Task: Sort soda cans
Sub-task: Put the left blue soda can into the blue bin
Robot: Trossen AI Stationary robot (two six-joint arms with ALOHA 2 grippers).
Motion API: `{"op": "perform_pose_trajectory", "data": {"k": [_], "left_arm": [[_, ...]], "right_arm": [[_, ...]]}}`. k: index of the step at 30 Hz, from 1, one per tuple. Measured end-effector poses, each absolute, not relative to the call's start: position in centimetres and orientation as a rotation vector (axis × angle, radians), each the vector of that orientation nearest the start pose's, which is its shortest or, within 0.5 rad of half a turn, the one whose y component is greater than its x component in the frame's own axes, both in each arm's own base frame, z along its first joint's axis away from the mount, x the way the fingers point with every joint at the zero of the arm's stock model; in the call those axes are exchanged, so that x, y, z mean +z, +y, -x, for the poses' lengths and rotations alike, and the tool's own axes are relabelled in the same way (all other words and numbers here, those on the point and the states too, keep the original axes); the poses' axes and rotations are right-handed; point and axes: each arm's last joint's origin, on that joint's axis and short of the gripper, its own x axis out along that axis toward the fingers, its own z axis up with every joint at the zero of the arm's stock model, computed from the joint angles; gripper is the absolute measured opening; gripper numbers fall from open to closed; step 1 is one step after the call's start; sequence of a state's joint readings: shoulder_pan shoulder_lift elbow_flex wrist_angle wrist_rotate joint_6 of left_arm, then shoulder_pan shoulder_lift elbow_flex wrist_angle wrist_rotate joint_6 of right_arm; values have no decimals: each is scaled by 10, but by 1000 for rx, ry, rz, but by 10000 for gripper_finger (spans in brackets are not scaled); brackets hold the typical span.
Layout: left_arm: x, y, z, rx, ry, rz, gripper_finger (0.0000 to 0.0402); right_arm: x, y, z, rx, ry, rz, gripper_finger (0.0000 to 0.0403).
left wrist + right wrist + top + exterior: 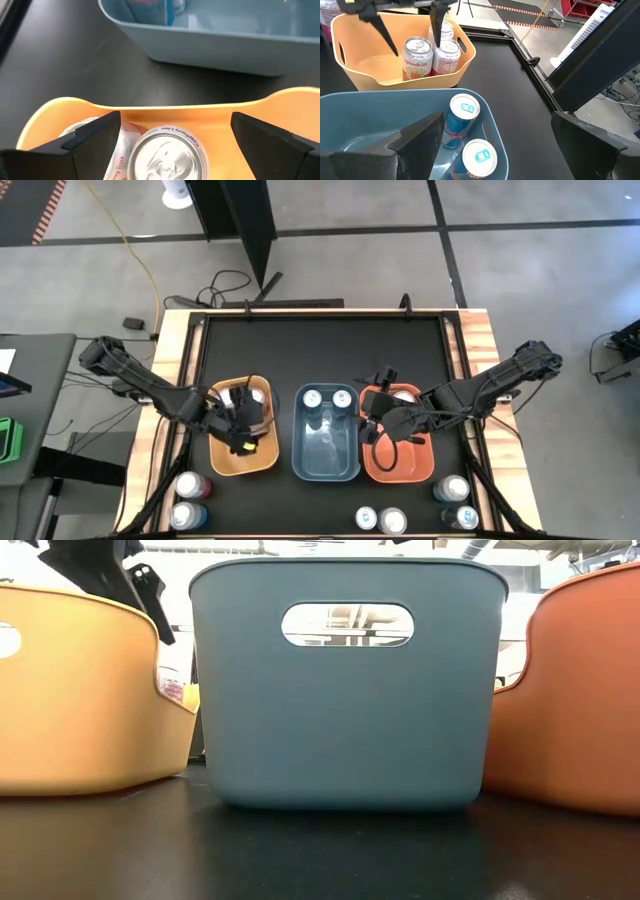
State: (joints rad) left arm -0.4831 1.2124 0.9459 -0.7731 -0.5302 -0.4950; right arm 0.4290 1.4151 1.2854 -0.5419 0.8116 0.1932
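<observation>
Orange bin (150,107): can (167,155) (upright, seemingly) between fingers (90,137).

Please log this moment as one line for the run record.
left hand: open over orange bin, can below | right hand: open, between blue bin and red bin

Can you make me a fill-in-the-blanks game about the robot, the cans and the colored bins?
1. The middle bin on the table is colored ____.
2. The blue bin holds ____ soda cans.
3. The left gripper hangs over the ____ bin with its jaws open.
4. The right gripper hangs at the red-orange bin with its jaws ____.

Missing words: blue; two; orange; open
</observation>
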Motion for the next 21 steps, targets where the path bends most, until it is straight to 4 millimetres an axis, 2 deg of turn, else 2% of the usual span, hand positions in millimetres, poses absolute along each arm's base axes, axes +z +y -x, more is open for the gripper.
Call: {"op": "perform_pose_trajectory", "data": {"k": [11, 17, 21], "left_arm": [[314, -80, -186, 213, 677, -9, 375], [326, -82, -183, 165, 644, -38, 375], [333, -83, -188, 192, 555, -80, 375]], "right_arm": [[337, 105, -280, -419, 508, 199, 383], [337, 105, -280, -418, 508, 198, 383], [335, 107, -277, -409, 534, 188, 383]]}}
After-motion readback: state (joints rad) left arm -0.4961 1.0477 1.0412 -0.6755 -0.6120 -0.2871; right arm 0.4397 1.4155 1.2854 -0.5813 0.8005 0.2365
